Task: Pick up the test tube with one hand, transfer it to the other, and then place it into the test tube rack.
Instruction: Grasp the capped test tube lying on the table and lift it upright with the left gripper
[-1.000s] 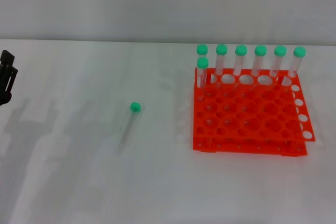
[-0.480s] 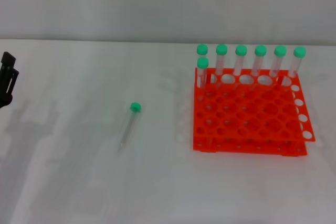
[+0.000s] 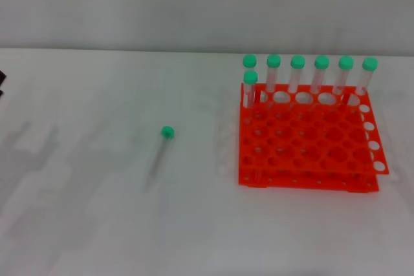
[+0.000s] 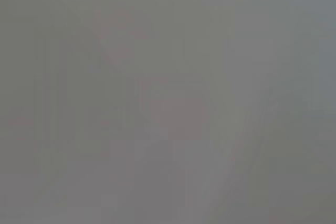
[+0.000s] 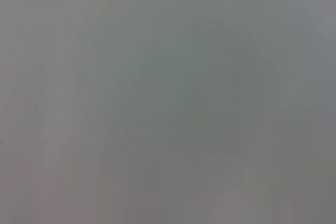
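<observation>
The test tube (image 3: 159, 155) lies flat on the white table, left of centre in the head view, with its green cap (image 3: 167, 132) pointing away from me. Nothing touches it. To its right stands the orange-red test tube rack (image 3: 304, 139). Only a black sliver of my left gripper (image 3: 1, 82) shows at the far left edge, well apart from the tube. My right gripper is out of view. Both wrist views show plain grey and none of the task's things.
Several green-capped tubes (image 3: 309, 75) stand upright in the rack's back row, and one more (image 3: 250, 88) stands in the second row at its left corner. A grey wall rises behind the white table (image 3: 97, 224).
My left gripper has drawn back to the left and is almost out of the head view. Its shadows on the table have shifted with it. The tube and rack have not moved.
</observation>
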You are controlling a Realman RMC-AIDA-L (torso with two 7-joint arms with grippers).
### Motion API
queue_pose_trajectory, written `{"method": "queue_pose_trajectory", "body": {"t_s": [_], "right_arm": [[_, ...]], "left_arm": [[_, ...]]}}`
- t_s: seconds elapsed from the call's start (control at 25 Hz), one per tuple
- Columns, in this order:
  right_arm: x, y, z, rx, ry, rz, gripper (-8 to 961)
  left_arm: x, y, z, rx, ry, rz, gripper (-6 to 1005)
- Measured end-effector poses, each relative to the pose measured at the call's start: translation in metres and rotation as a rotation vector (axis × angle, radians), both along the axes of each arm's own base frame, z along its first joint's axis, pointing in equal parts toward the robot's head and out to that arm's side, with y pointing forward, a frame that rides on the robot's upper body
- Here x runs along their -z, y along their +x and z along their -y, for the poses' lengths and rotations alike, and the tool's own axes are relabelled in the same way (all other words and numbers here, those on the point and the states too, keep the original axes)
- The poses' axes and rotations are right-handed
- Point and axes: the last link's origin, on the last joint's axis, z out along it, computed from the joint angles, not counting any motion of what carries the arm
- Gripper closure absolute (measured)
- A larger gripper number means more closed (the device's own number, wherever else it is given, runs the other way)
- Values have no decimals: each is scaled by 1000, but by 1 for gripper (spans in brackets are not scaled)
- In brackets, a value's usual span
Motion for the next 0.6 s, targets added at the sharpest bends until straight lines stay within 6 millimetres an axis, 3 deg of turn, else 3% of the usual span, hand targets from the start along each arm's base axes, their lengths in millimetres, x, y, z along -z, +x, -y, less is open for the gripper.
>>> {"method": "queue_pose_trajectory", "body": {"t_s": [0.16,0.28,0.36,0.4,0.6], "right_arm": [[-2,-1,-2,-12,7,8,86],[-3,-2,-2,-16,9,11,88],[-4,-2,-3,-16,12,12,89],[-4,-2,-2,-14,15,13,89],[-7,0,1,-9,29,13,92]], "left_arm": [[-38,2,-16,-15,-186,-14,301],[-67,15,-29,-54,-332,-21,301],[-72,18,-31,-64,-365,-24,301],[-83,32,-38,-90,-474,-53,301],[-90,56,-53,-214,-678,-162,301]]}}
